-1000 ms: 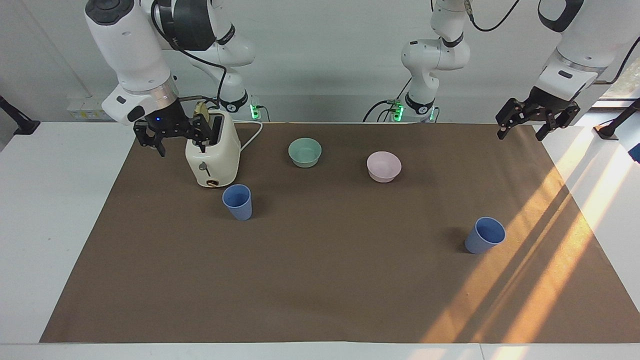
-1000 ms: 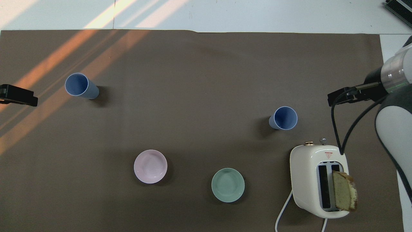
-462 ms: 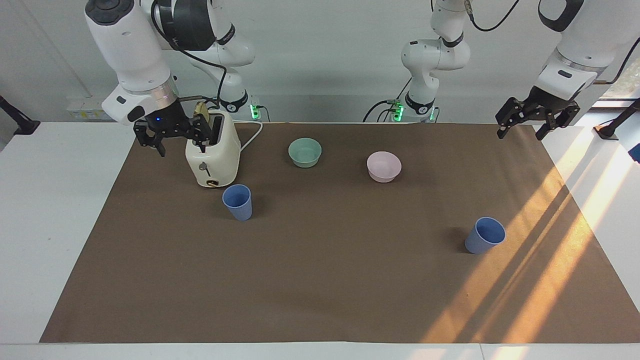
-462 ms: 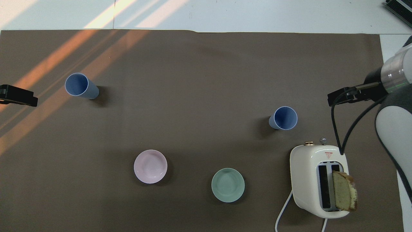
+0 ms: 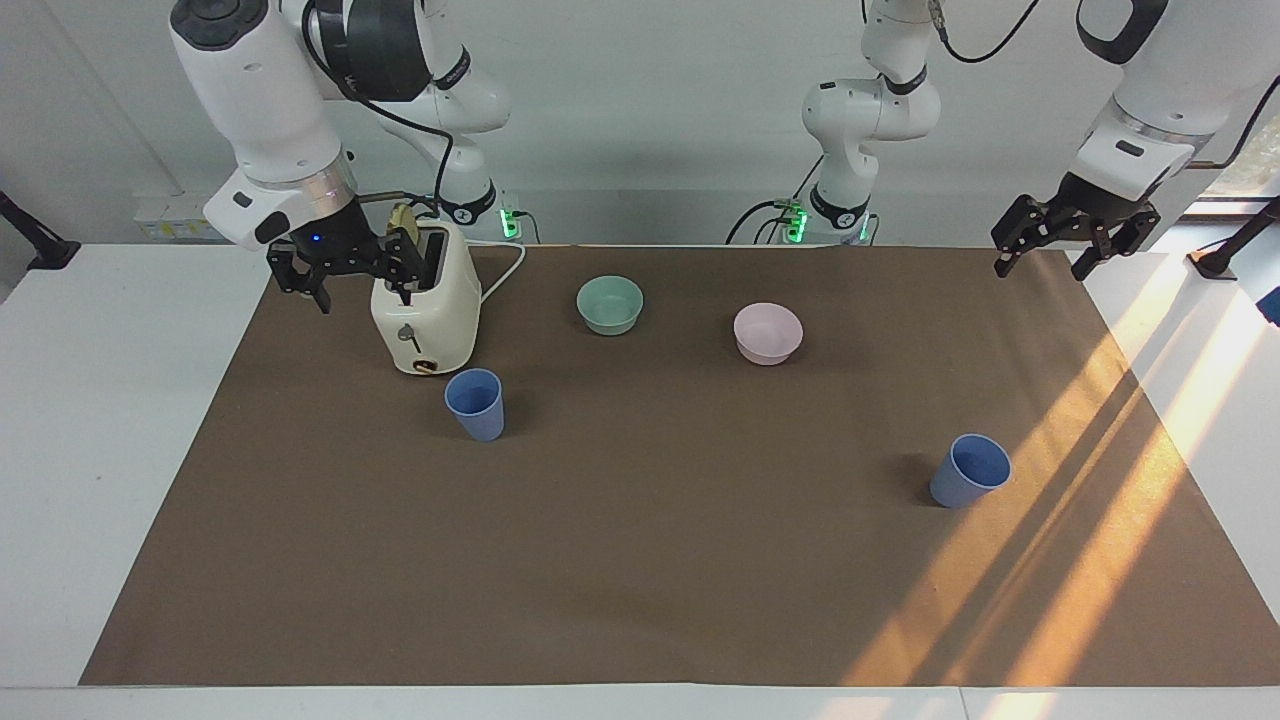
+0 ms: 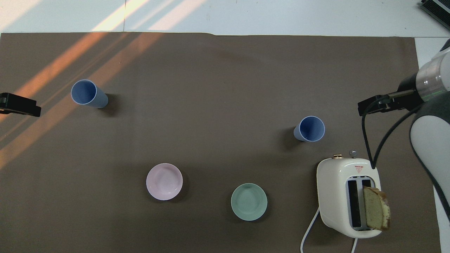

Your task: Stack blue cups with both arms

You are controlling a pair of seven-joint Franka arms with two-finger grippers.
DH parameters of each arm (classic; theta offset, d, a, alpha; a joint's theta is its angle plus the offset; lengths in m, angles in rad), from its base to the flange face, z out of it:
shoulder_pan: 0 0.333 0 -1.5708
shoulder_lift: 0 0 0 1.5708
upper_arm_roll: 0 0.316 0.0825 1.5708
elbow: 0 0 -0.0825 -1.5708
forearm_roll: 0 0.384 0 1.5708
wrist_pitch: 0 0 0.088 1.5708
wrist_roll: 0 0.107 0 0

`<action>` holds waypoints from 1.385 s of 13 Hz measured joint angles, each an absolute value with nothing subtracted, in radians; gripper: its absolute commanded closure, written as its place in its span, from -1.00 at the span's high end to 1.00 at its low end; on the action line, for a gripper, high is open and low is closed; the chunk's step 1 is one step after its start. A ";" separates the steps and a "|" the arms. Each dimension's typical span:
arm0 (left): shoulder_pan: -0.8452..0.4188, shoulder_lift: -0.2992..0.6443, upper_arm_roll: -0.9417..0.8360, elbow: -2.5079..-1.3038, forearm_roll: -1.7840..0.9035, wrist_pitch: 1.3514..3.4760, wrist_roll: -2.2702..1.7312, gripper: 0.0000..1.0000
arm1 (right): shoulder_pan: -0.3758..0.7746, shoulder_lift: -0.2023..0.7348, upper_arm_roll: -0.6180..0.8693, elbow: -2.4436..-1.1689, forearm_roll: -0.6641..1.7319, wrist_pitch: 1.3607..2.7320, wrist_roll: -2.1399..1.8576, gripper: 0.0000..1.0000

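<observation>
Two blue cups stand upright on the brown mat [image 5: 650,560]. One blue cup [image 5: 476,404] [image 6: 310,128] sits just in front of the toaster, toward the right arm's end. The other blue cup [image 5: 970,471] [image 6: 88,94] stands toward the left arm's end, farther from the robots. My right gripper [image 5: 362,290] [image 6: 376,105] hangs open in the air beside the toaster, holding nothing. My left gripper [image 5: 1040,268] [image 6: 19,104] hangs open and empty over the mat's corner at the left arm's end. Neither gripper touches a cup.
A cream toaster [image 5: 425,310] [image 6: 346,196] holds a bread slice [image 6: 376,212], its white cable [image 6: 309,232] trailing toward the robots. A mint-green bowl [image 5: 610,303] [image 6: 249,201] and a pink bowl [image 5: 767,332] [image 6: 164,181] sit nearer to the robots than the cups.
The left gripper has not moved. The right arm, the cups and the bowls have not moved.
</observation>
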State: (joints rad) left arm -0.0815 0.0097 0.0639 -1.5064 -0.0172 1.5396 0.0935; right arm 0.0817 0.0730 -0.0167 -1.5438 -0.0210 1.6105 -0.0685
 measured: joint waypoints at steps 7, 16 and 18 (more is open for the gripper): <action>-0.070 0.009 0.064 -1.506 -0.017 1.540 0.098 1.00 | 0.082 0.073 -0.017 -1.544 -0.021 1.610 -0.068 1.00; -0.070 0.009 0.064 -1.506 -0.017 1.540 0.099 1.00 | 0.082 0.073 -0.017 -1.544 -0.021 1.610 -0.068 1.00; -0.070 0.009 0.064 -1.506 -0.017 1.540 0.118 1.00 | 0.082 0.073 -0.017 -1.544 -0.021 1.610 -0.068 1.00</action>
